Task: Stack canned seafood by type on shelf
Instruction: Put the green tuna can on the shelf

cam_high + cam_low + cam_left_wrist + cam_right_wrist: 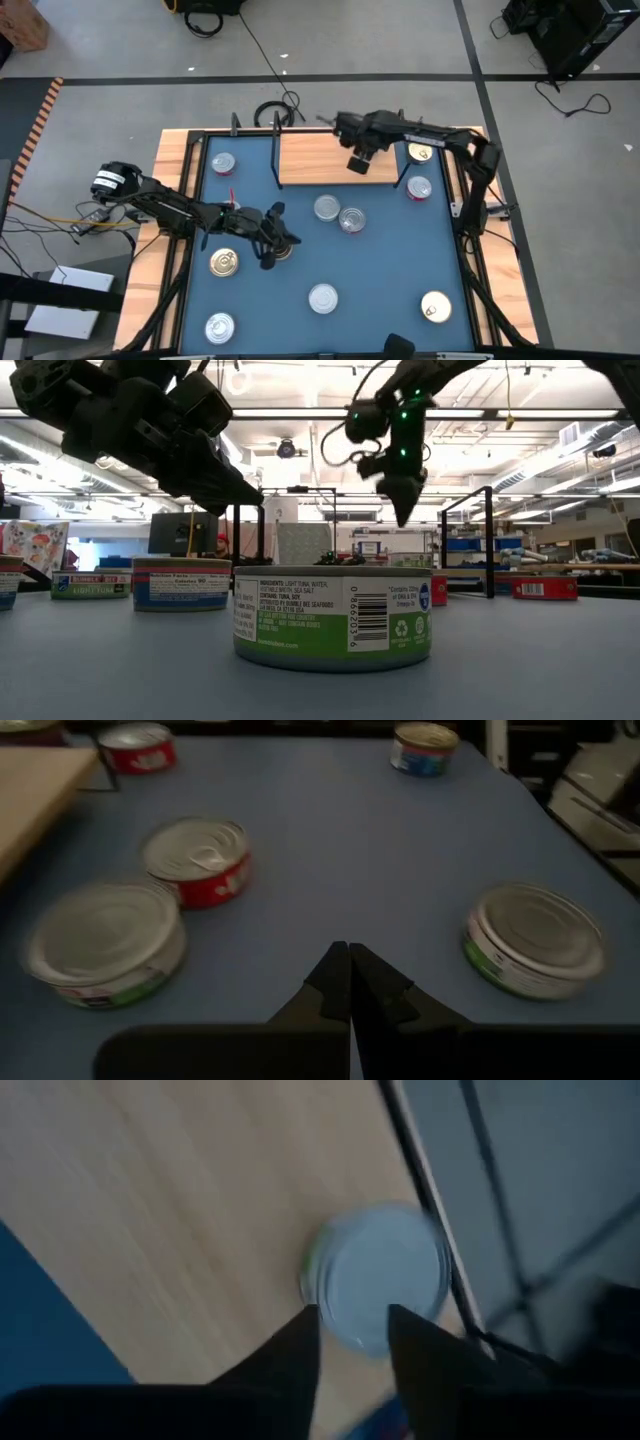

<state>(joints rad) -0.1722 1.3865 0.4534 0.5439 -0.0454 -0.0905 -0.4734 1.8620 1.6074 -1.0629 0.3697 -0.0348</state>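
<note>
Shelf (pixel 320 158) is taken as landmark. From above, the right gripper (pixel 358 163) is seen over its right part, hiding the silver-lidded tin; the left gripper (pixel 268 250) waits well below the shelf beside a gold-lidded tin (pixel 225 262). At least ten tins can be counted off the shelf. In the right wrist view, the silver-lidded tin (pixel 378 1275) lies on the shelf just past parted fingers (pixel 290 1350), ungripped. In the left wrist view, the left fingers are seen pressed together, holding nothing.

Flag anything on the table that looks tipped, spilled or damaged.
Nothing stands out. The tins on the blue table all sit flat, lids up, and one silver-lidded tin rests flat on the shelf by its wire upright.
</note>
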